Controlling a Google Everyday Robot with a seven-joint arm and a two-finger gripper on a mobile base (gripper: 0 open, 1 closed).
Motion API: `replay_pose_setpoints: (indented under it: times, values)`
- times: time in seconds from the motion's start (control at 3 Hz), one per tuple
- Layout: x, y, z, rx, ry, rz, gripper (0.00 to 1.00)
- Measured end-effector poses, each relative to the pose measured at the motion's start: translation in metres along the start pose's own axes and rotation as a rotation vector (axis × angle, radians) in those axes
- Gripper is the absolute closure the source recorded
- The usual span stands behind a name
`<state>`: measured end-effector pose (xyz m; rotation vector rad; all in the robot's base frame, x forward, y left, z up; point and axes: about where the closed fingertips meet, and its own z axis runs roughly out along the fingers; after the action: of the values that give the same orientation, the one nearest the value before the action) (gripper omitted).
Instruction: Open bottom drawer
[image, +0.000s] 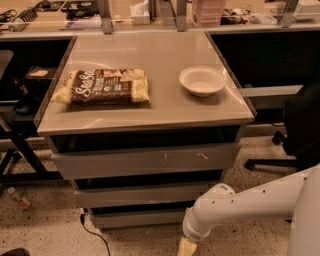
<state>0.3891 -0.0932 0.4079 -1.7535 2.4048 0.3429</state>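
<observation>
Hanging low at the bottom edge of the view, the end effector (187, 247) shows only as a pale stub, cut off by the frame. How far open it is cannot be told, and nothing can be seen in its hold. It sits at the end of a white arm (250, 205) that comes in from the lower right, with its rounded wrist joint just in front of the table's (150, 50) lower right corner.

The bottom drawer (135, 218) is the lowest and narrowest of three grey fronts under the table top. Its plain front lies tucked back beneath the middle drawer (140, 194), and none of its inside shows. The end effector is below and just right of that front's right end; whether the two touch cannot be told. Above the middle drawer is the widest, the top drawer (145, 160), with pale scratch marks right of its centre.

On the table top, a brown and yellow snack bag (102, 86) lies flat near the left edge. A white bowl (202, 81) stands upright near the right edge, well apart from the bag.

A dark office chair (302, 125) stands off the table's right side. On the speckled floor, a black cable (95, 232) trails from the front left corner.
</observation>
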Motion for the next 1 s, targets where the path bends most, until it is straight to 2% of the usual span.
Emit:
replay_pose_setpoints:
  times: [0.33, 0.67, 1.0]
  values:
    - [-0.001, -0.024, 0.039, 0.034, -0.052, 0.003, 0.00]
    - [-0.001, -0.024, 0.039, 0.033, -0.052, 0.003, 0.00]
    - [0.002, -0.036, 0.064, 0.035, -0.085, 0.023, 0.00]
